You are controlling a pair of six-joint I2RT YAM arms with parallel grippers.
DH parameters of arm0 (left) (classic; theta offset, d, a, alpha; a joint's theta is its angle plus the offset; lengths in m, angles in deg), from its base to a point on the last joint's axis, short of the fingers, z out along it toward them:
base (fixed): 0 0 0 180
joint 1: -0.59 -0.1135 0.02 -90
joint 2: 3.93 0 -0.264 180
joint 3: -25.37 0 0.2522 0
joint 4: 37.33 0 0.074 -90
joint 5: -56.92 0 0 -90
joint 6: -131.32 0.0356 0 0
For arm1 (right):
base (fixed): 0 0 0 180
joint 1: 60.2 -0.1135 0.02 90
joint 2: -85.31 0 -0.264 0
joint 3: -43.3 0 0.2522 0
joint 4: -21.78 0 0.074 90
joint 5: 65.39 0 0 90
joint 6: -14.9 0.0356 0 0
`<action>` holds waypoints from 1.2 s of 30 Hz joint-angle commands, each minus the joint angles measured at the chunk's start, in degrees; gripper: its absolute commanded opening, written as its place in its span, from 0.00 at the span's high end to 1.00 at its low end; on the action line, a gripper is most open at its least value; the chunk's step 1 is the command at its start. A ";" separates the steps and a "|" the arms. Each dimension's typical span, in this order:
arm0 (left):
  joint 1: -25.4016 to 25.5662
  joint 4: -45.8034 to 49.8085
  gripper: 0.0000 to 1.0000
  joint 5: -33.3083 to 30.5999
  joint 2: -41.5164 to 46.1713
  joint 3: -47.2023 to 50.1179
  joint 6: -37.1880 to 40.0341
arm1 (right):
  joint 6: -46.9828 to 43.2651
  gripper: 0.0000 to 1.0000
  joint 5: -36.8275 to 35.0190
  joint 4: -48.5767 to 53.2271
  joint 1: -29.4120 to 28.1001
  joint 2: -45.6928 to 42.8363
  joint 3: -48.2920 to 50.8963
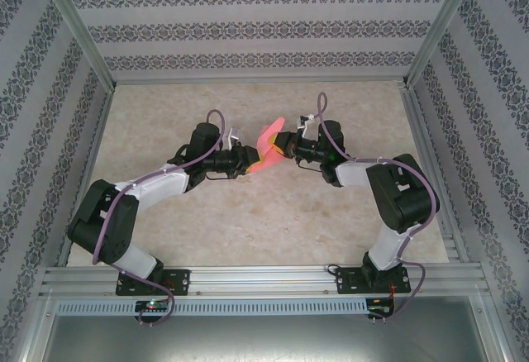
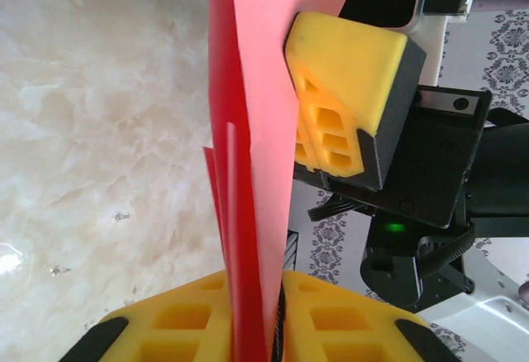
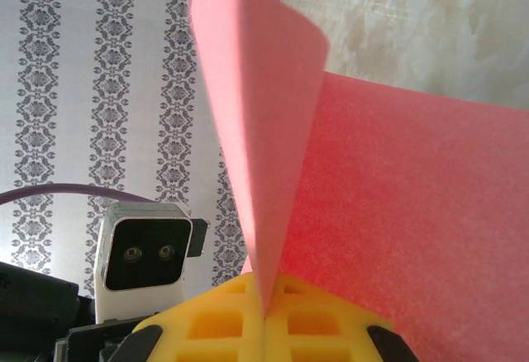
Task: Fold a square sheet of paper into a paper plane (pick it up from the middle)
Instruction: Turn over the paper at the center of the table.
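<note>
Aluminium rail (image 1: 264,278): ran along the near edge of the table (image 1: 273,230), with both arm bases bolted to it.
Left arm (image 1: 124,213): rose from the table's near-left corner and bent inward toward its middle.
Right arm (image 1: 397,192): rose from the table's near-right side and reached inward toward its middle.
Left gripper (image 1: 246,162): hung above the middle of the table. Its yellow pads (image 2: 198,321) were slightly apart and closing on the pink-red sheet (image 1: 266,140), which ran up out of the narrow gap between them in the left wrist view.
Right gripper (image 1: 283,143): hung above the table's middle, a little farther back, facing the other gripper. Its pads (image 3: 215,325) were pinched together on the same paper, which came out of their seam.
Pink-red sheet: was held clear of the table, clamped by the right gripper with the left still closing on it, and standing on edge. Several folded layers showed, and one flap curled upward.
Table: had a pale marbled top.
Patterned wall (image 1: 264,27): closed off the far side of the table.
</note>
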 commanded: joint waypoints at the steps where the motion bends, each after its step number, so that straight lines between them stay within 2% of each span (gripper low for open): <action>1: -0.36 2.26 0.83 0.91 -0.05 -1.87 2.51 | -0.24 0.99 0.04 -2.42 0.48 -1.85 0.63; 8: -0.36 4.97 0.89 0.63 0.02 -2.90 4.48 | -0.68 0.89 0.10 -1.65 0.75 -2.29 0.53; 12: -0.33 7.99 0.89 0.04 0.33 -3.76 6.81 | -2.49 0.73 -0.32 0.49 1.52 -3.51 1.15; 16: -0.36 18.77 0.89 -3.34 1.20 -7.00 14.96 | -6.92 0.62 -1.01 7.53 2.90 -6.38 1.56; 19: -0.36 31.40 0.90 -8.74 1.67 -11.06 23.99 | -11.99 0.55 -2.16 15.44 4.19 -9.27 1.53; 23: -0.36 49.19 0.90 -23.76 1.54 -18.30 36.85 | -19.43 0.50 -4.51 27.19 5.47 -12.39 0.47; 27: 0.38 59.72 0.90 -44.14 1.04 -24.06 44.93 | -24.70 0.47 -6.35 34.79 6.52 -13.96 -0.55; 30: 1.87 64.34 0.90 -58.60 0.08 -26.98 49.39 | -27.17 0.42 -7.18 38.50 6.94 -14.42 -1.54; 32: 3.16 65.73 0.90 -65.85 -0.94 -28.34 51.42 | -28.07 0.41 -7.63 39.89 7.13 -14.72 -1.94; 36: 7.14 65.84 0.90 -75.48 -4.10 -29.67 54.55 | -29.02 0.38 -7.69 41.69 7.70 -15.51 -2.41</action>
